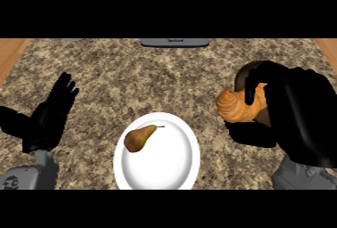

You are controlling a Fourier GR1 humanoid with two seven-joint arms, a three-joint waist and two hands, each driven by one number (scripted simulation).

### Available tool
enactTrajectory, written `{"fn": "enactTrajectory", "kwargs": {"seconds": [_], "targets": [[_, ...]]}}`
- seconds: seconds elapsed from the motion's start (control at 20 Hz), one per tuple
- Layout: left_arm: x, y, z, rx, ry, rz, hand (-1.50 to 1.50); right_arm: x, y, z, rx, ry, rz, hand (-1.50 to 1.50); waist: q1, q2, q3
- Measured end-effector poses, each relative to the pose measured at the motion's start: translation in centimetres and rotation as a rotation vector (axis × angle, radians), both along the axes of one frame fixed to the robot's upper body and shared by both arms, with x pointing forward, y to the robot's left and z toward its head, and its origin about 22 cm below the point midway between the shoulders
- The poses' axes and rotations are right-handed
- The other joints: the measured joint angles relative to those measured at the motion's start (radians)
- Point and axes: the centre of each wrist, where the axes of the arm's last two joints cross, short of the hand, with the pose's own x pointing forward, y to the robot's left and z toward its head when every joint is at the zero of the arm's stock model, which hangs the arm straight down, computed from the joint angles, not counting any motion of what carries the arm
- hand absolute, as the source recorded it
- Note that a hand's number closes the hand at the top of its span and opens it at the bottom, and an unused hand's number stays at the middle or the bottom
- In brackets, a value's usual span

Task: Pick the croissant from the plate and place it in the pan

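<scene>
My right hand is at the right of the head view, its fingers and thumb curled round a golden-brown croissant, which it holds to the right of the plate. The white plate lies at the lower middle of the counter, with a brown pear on its upper left part. My left hand rests open at the left, fingers straight and pointing up. A dark pan shows partly behind my right hand.
A grey object sits at the far edge of the speckled stone counter. Wooden strips border the counter at both far corners.
</scene>
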Motion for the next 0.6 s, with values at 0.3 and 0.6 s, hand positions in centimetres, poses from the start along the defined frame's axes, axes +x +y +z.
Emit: {"fn": "enactTrajectory", "kwargs": {"seconds": [0.3, 0.6], "targets": [[-0.1, -0.2, 0.3, 0.009, -0.002, 0.001, 0.0, 3.6, -6.3, -1.5, 0.065, -0.036, -0.054, 1.5, 0.001, 0.002, 0.001], [0.6, 0.4, 0.5, 0.004, -0.006, -0.001, 0.0, 7.3, -13.1, -4.2, 0.113, -0.047, -0.073, 1.5, 0.005, 0.004, 0.001]]}}
